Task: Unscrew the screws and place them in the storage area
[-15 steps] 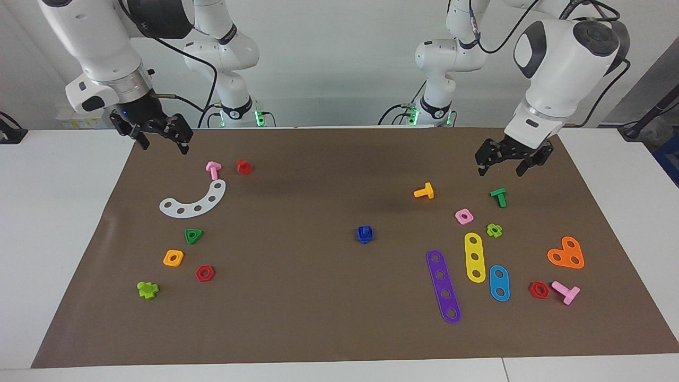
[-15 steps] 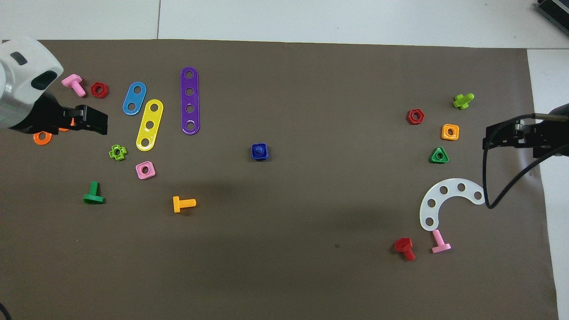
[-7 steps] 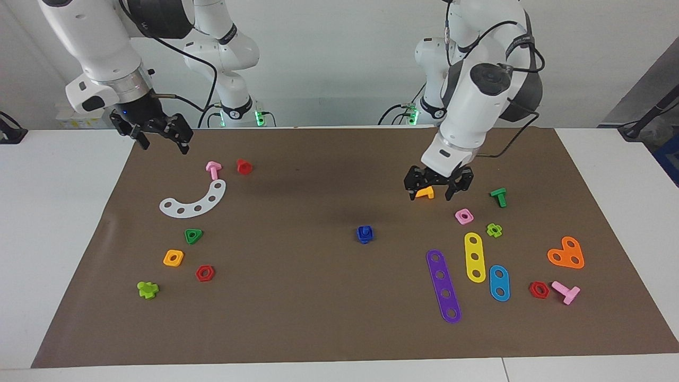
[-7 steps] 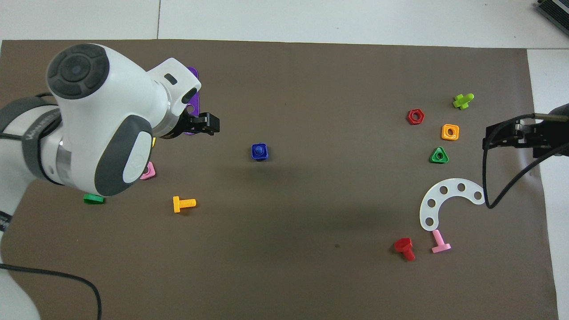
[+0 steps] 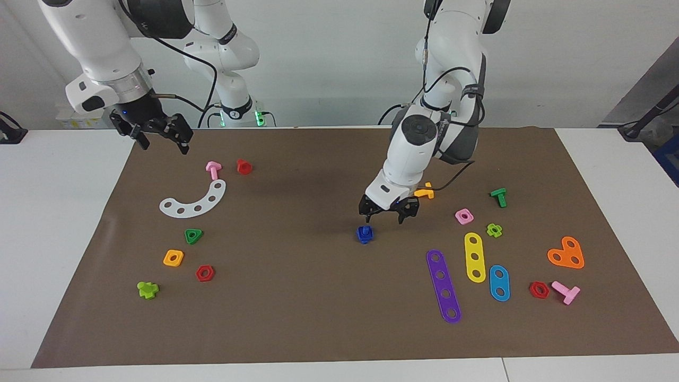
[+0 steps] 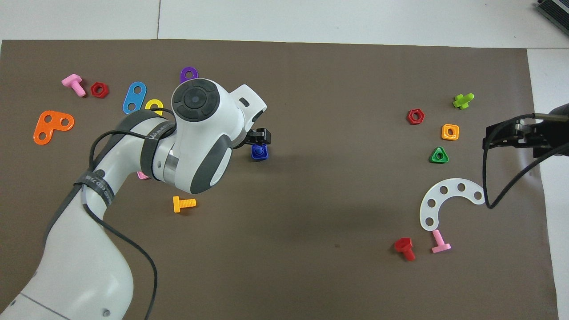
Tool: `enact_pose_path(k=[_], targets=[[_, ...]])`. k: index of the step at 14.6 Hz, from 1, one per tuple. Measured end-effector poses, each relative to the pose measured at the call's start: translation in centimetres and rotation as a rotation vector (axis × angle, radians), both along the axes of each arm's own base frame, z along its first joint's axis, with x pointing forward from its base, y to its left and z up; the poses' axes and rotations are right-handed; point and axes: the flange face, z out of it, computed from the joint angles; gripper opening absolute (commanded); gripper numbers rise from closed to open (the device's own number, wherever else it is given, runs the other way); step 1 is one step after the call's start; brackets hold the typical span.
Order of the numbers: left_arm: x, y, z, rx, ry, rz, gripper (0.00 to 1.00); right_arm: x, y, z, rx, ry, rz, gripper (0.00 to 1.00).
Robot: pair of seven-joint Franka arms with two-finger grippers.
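- The blue bolt and nut [image 5: 364,234] sit screwed together alone at the middle of the brown mat [image 5: 297,318], well apart from the 2 groups of loose parts.
- Handling, as a judgement: the assembly looks like light, stiff, smooth plastic. It is likely to slide or tip under a push from 1 side. The flat sides of the square nut offer the surest hold; the bolt head on top is the part to turn.
- The left gripper [image 5: 389,210] hangs about a hand's width above the mat, close beside the assembly on the side toward the left arm's end. Its fingers are spread apart and hold nothing. They point down, and the wrist leans over the assembly.
- The orange bolt [image 5: 425,192] lies partly hidden by the left wrist.
- The right gripper [image 5: 159,136] waits raised over the mat's edge at the right arm's end, near the pink bolt [image 5: 213,170] and the white curved strip [image 5: 194,201]. Its fingers appear spread and empty.
- Storage, as a judgement: the purple strip [image 5: 444,286] and yellow strip [image 5: 475,257] mark the nearer group.
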Motion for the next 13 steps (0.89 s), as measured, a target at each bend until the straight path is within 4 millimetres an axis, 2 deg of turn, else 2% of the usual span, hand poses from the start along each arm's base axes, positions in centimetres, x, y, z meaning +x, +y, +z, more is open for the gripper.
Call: enact_pose_path(k=[3, 9, 13], targets=[[0.2, -1.1, -2.2, -0.009, -0.013, -0.008, 0.96, 0.0, 0.0, 0.0, 0.000, 0.000, 0.000, 1.00], [-0.1, -2.0, -4.1, -0.007, -0.015, -0.022, 0.91, 0.0, 0.0, 0.0, 0.000, 0.000, 0.000, 1.00], [-0.1, -2.3, -4.6, -0.011, -0.024, -0.025, 0.88, 0.0, 0.0, 0.0, 0.000, 0.000, 0.000, 1.00]])
